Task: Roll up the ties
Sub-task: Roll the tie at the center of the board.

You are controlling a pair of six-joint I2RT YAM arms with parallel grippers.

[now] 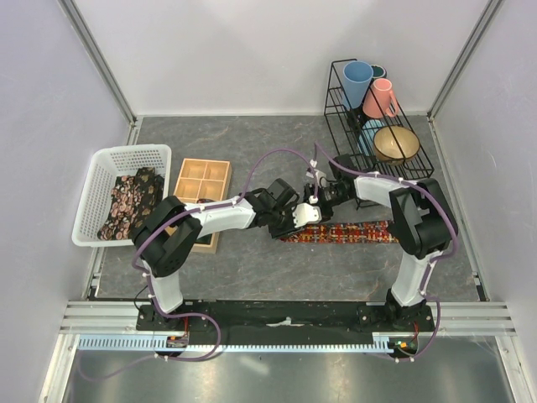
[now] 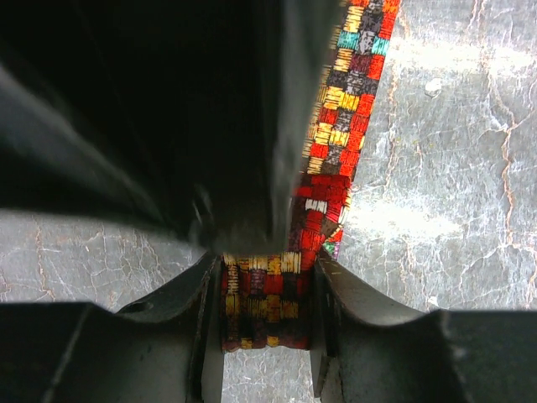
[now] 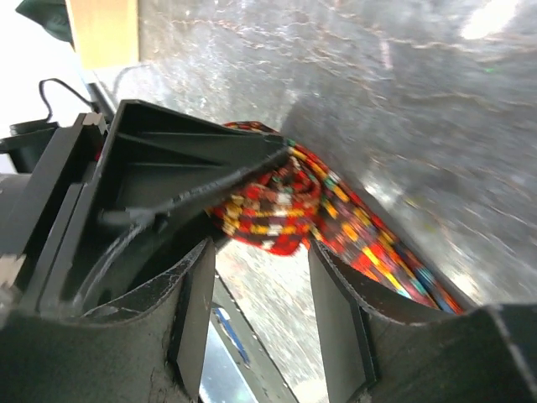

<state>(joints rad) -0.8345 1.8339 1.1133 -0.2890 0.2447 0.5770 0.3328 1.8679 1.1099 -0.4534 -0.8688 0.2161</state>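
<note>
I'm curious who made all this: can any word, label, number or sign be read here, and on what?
None can be read. The red, orange and yellow checked fabric tie shows only its pattern; the white plastic basket, the compartmented wooden tray and the tall blue cup show no lettering.

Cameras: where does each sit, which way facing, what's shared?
Top external: above, behind both arms, which show whole; looks down at the table.
Left wrist: behind the left claw, looking down its fingers at the tie.
Right wrist: behind the right claw, facing the left claw and tie; own fingers show.
Shared: both wrist views see the tie's rolled end.
</note>
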